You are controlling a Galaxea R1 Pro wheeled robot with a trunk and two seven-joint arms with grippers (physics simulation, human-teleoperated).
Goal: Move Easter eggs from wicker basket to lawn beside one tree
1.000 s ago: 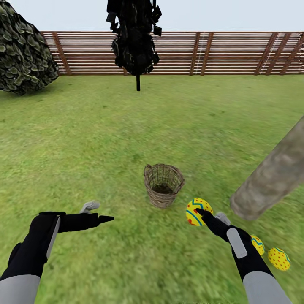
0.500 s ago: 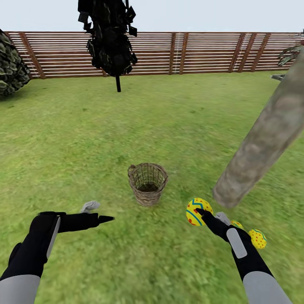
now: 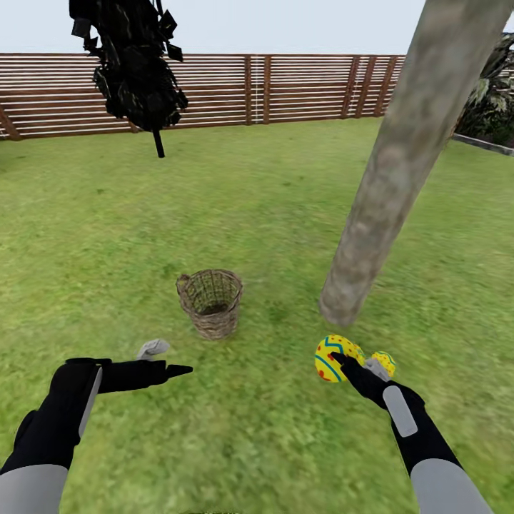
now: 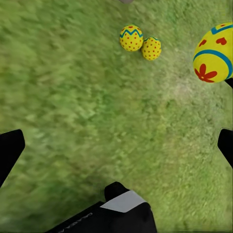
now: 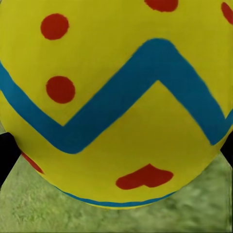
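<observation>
1. Green lawn and slatted fence slide left as the view swings right, bringing the tree trunk closer ahead
2. Right gripper stays clenched on the third egg (left gripper hangs open)
3. Wicker basket looks empty; two eggs lie by the trunk, so one drop remains

I'm looking down at two arms that are showing light grey upper sleeves changing to matte black forearms. Each forearm is carrying a long pale grey inset panel along its top. The left gripper is ending in two tapered black fingers, with a pale grey piece beside the wrist. The right gripper is showing black fingers with a grey piece beside the wrist. I'm seeing no cables or screws.
</observation>
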